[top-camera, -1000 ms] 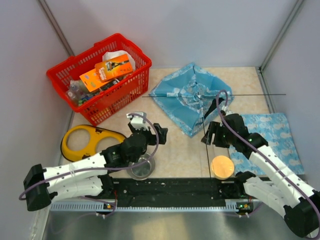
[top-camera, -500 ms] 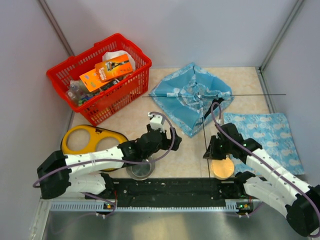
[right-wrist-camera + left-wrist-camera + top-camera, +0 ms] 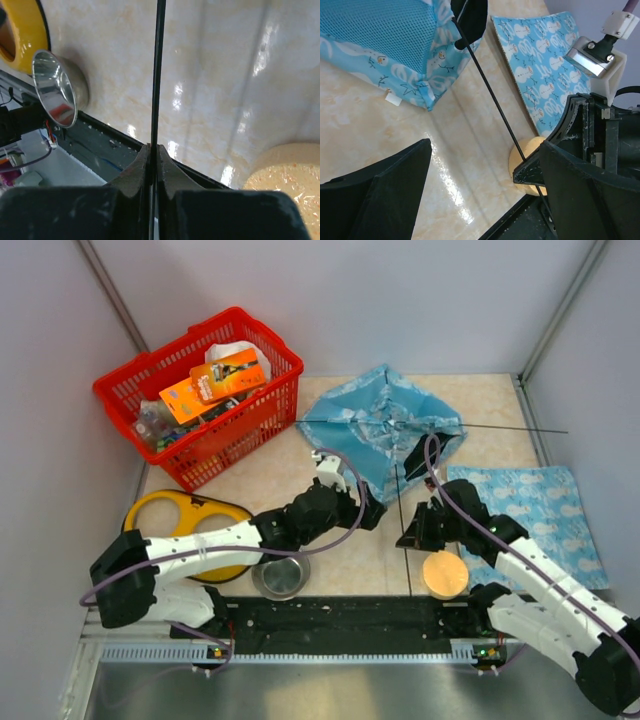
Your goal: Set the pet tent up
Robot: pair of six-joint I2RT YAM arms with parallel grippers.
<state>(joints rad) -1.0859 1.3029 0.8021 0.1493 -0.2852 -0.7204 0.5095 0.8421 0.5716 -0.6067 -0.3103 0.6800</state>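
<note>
**Pole pinched, fabric slack: tent not yet standing**

The light-blue printed fabric pet tent (image 3: 380, 430) lies toward the far middle of the beige tabletop (image 3: 290, 480). It is slumped and creased rather than raised into a dome, and its doorway cannot be made out. One thin dark flexible pole (image 3: 159, 75) runs from the tent's near right corner toward the robot. The right gripper (image 3: 153, 152) has both fingers pressed together on it, with no gap showing in the right wrist view. Gripping near the pole's free end looks meant to let the arm steer or push the pole and so tension the fabric from a distance. A second thin dark pole (image 3: 510, 427) lies across the tent's top and sticks out well past its right edge, with nothing holding it.

The left gripper (image 3: 368, 512) hovers just off the tent's near corner, fingers spread wide and nothing between them. I judge it is placed to pin or lift the fabric while the right arm works the pole.

A flat rectangular mat of the same blue print (image 3: 540, 515) lies to the tent's right, kept apart from the work. A round orange disc (image 3: 445, 573) sits just beside the right gripper. A shiny steel bowl (image 3: 281, 576) and a yellow ring-shaped plastic object (image 3: 170, 525) rest near the left arm. A red plastic basket (image 3: 200, 390) of packets stands near the tent's left tip.
</note>
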